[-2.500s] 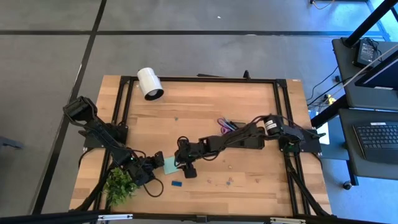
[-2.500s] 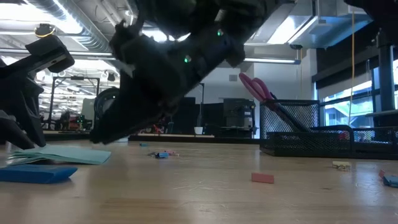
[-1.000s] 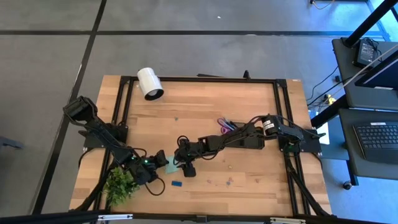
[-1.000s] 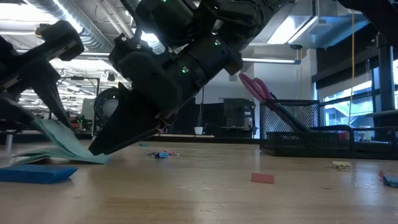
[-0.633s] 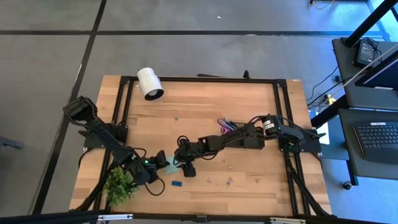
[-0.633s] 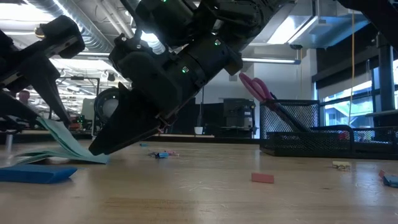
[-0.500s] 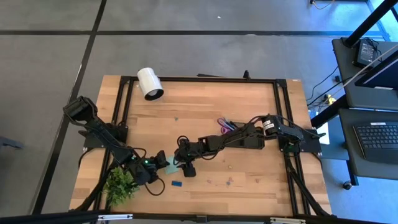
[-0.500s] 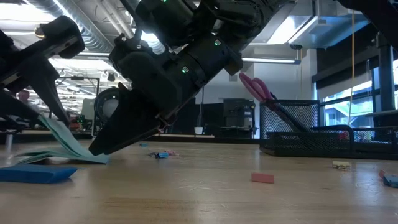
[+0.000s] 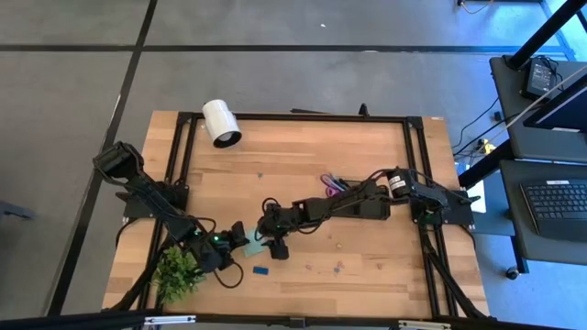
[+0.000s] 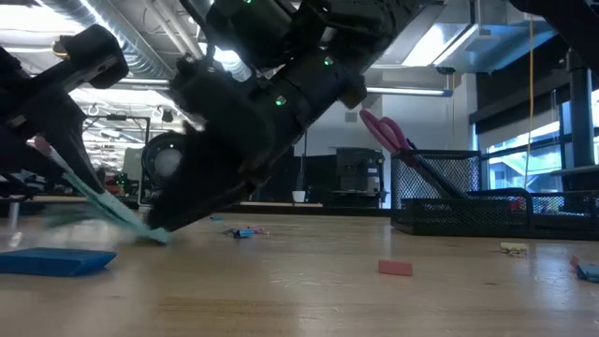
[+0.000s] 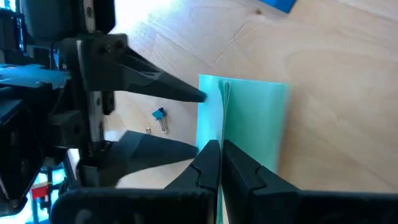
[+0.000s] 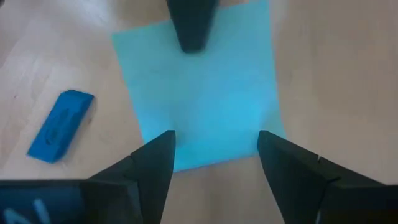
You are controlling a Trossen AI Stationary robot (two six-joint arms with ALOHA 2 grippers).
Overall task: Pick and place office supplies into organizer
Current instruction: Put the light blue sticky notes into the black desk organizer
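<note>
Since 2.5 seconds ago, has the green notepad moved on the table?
Yes. In the low view the notepad has one edge lifted off the table, pinched by the left gripper, while the blue block beside it stayed flat.

White cylinder (image 9: 220, 122) lying on its side near the desk's (image 9: 293, 147) far-left corner. Small green potted plant (image 9: 177, 271) at the near-left corner. Black frame rails (image 9: 293, 116) run along the desk edges.
</note>
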